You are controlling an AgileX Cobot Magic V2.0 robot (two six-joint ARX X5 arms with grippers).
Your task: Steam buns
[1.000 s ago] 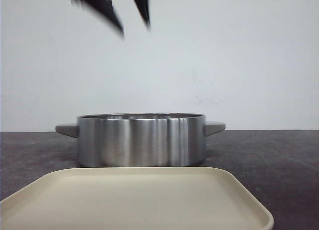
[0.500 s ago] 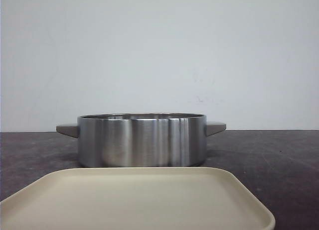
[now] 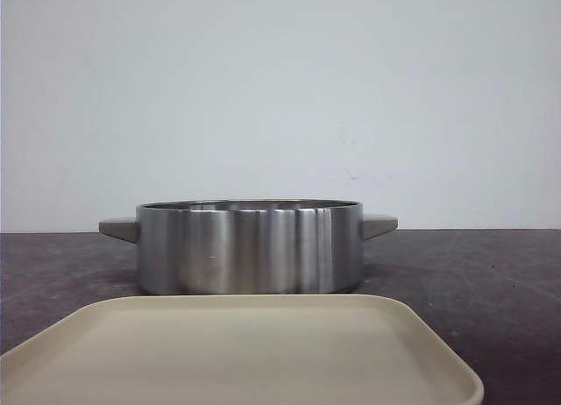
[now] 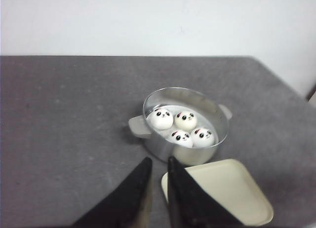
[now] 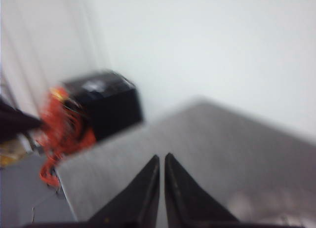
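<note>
Left gripper: fingers nearly together, a thin gap between them, holding nothing, raised over the worktop. Just beyond the tips lies the tray, bare. Past it stands the pot, and in it you have all four buns, packed close and face up. Judged glossy, so likely slippery; probably light and soft, so a hard pinch may dent them. Take each across its widest part, low on the dome, fingers dropping in from above, clear of the pot wall. Right gripper: fingers nearly closed, empty, in a blurred view facing away from the pot.
</note>
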